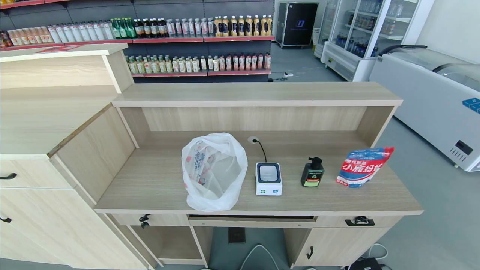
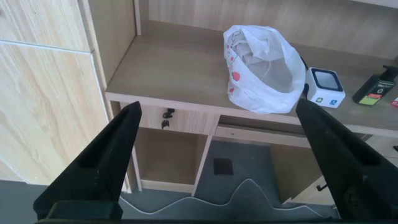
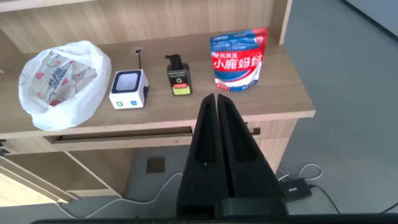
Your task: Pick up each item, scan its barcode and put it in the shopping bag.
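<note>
On the wooden counter (image 1: 157, 180) stand a white plastic shopping bag (image 1: 213, 170), mouth open, a white barcode scanner (image 1: 268, 178), a dark pump bottle (image 1: 312, 173) and a blue-and-red pouch (image 1: 363, 167), in a row from left to right. My left gripper (image 2: 217, 112) is open, held below and in front of the counter edge, with the shopping bag (image 2: 264, 68) and scanner (image 2: 326, 87) beyond it. My right gripper (image 3: 216, 98) is shut with nothing in it, off the counter's front edge below the pump bottle (image 3: 178, 77) and the pouch (image 3: 238, 58).
A raised shelf (image 1: 255, 93) runs along the back of the counter, and a taller cabinet (image 1: 48, 112) walls its left side. The scanner's cable (image 1: 260, 148) runs to a hole at the back. Drawers with black handles (image 1: 359, 221) sit under the front edge. A chest freezer (image 1: 431, 93) stands to the right.
</note>
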Available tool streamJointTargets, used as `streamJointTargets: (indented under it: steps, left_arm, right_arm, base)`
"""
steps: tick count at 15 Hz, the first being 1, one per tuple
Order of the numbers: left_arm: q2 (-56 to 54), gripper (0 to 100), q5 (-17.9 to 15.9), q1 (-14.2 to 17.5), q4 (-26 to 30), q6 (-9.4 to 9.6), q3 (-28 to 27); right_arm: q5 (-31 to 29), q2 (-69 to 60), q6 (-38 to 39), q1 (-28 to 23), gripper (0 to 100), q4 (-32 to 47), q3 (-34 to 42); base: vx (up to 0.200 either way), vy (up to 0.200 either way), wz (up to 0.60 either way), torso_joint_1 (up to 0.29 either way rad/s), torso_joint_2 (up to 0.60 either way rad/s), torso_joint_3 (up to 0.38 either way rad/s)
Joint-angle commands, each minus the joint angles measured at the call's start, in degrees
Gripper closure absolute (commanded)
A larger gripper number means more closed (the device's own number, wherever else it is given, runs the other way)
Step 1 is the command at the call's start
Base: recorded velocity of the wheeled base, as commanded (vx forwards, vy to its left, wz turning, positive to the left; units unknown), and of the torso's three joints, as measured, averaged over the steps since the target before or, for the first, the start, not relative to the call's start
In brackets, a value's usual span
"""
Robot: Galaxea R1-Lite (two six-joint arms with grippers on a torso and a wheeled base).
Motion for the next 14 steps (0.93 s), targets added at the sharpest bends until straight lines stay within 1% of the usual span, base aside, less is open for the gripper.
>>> streamJointTargets:
  steps: [1,2,4,5,6,7,8,9,10,11,12,13,14]
  left_arm:
    - [0.0,0,0.0,0.0,0.0,0.03,0.0]
    - [0.0,0,0.0,0.0,0.0,-0.05,0.0]
    - [0.0,0,0.0,0.0,0.0,-0.05,0.0]
    - [0.0,0,0.0,0.0,0.0,-0.05,0.0]
    - [0.0,0,0.0,0.0,0.0,-0.05,0.0]
    - [0.0,0,0.0,0.0,0.0,-0.05,0.0]
    - [0.0,0,0.0,0.0,0.0,0.03,0.0]
    - [0.0,0,0.0,0.0,0.0,-0.05,0.0]
    - [0.0,0,0.0,0.0,0.0,-0.05,0.0]
    - [0.0,0,0.0,0.0,0.0,-0.05,0.0]
    - [0.0,0,0.0,0.0,0.0,-0.05,0.0]
    - [0.0,0,0.0,0.0,0.0,-0.05,0.0]
    - [0.0,0,0.0,0.0,0.0,-0.05,0.0]
  right_arm:
    - [-0.1,28.2,0.1,-1.0,100,-2.3,-17.3]
    - [0.6,33.3,-0.7,-1.2,100,-5.1,-16.8]
    - [2.2,42.9,-4.1,-1.4,100,-15.7,-14.8]
    - [3.6,47.3,-5.3,-2.3,100,-20.4,-14.8]
    - [5.1,50.2,-5.7,-3.3,100,-23.0,-15.2]
    - [10.2,57.0,-7.5,-5.1,100,-28.6,-15.9]
    - [13.1,62.5,-8.8,-7.2,0,-34.1,-16.2]
    - [15.3,67.5,-9.3,-8.1,0,-38.5,-16.3]
    - [17.9,72.1,-9.8,-9.2,0,-41.4,-16.3]
    - [20.0,77.6,-13.3,-9.7,0,-44.4,-16.9]
    - [23.6,82.7,-16.8,-10.8,0,-47.2,-18.6]
    - [28.2,87.0,-19.6,-11.9,0,-48.9,-20.4]
    - [31.1,90.7,-22.2,-12.3,0,-49.0,-22.9]
  base:
    - [0.000,0.000,0.00,0.000,0.00,0.000]
    - [0.000,0.000,0.00,0.000,0.00,0.000]
    - [0.000,0.000,0.00,0.000,0.00,0.000]
    - [0.000,0.000,0.00,0.000,0.00,0.000]
    - [0.000,0.000,0.00,0.000,0.00,0.000]
    - [0.000,0.000,0.00,0.000,0.00,0.000]
    - [0.000,0.000,0.00,0.000,0.00,0.000]
    - [0.000,0.000,0.00,0.000,0.00,0.000]
    - [0.000,0.000,0.00,0.000,0.00,0.000]
    - [0.000,0.000,0.00,0.000,0.00,0.000]
    - [0.000,0.000,0.00,0.000,0.00,0.000]
    - [0.000,0.000,0.00,0.000,0.00,0.000]
    - [0.000,0.000,0.00,0.000,0.00,0.000]
